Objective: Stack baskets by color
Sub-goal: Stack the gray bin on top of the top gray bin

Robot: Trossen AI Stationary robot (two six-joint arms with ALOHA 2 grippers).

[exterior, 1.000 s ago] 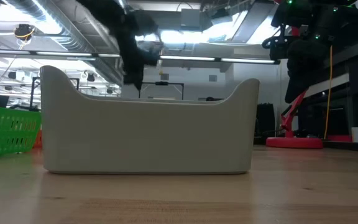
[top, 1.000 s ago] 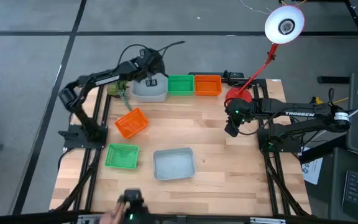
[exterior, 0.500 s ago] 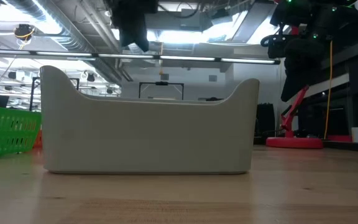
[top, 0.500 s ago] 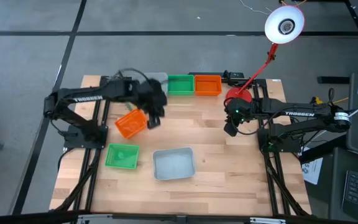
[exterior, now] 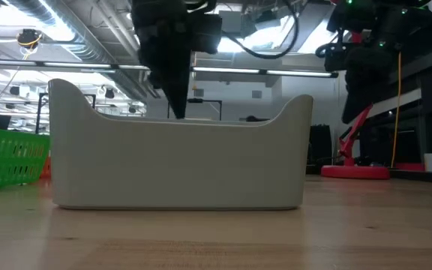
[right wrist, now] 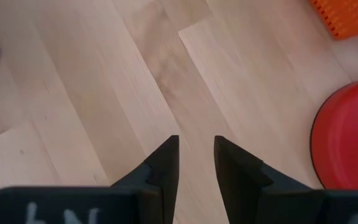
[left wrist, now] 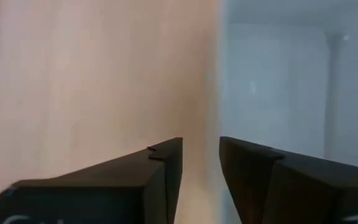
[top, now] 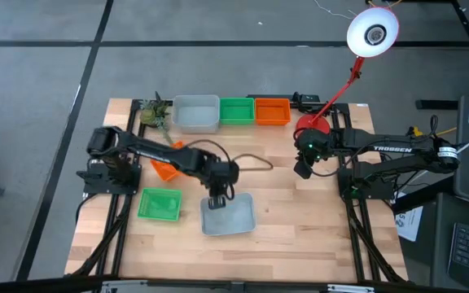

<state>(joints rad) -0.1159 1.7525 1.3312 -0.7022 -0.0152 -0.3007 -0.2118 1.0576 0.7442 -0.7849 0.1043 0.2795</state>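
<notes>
A pale grey basket (top: 233,216) (exterior: 178,165) sits on its base near the table's front edge. My left gripper (top: 216,201) (left wrist: 201,162) hangs open over that basket's left wall (left wrist: 229,93), pointing steeply down; whether it touches the wall, I cannot tell. A green basket (top: 159,203) sits left of it, and an orange basket (top: 166,168) lies partly under the left arm. Grey (top: 195,113), green (top: 236,111) and orange (top: 272,111) baskets line the far edge. My right gripper (top: 302,171) (right wrist: 196,155) hangs open over bare wood.
A red lamp base (top: 312,126) (right wrist: 347,143) stands just beyond my right gripper, its white head (top: 373,32) above the far right corner. A small leafy object (top: 155,114) lies at the far left. Bare wood spreads across the table's middle and near right.
My left gripper has swung from the grey basket at the far edge toward the table's near edge and right, passing over the orange basket. It has sunk and turned, and now stands over the near grey basket. No basket has moved.
</notes>
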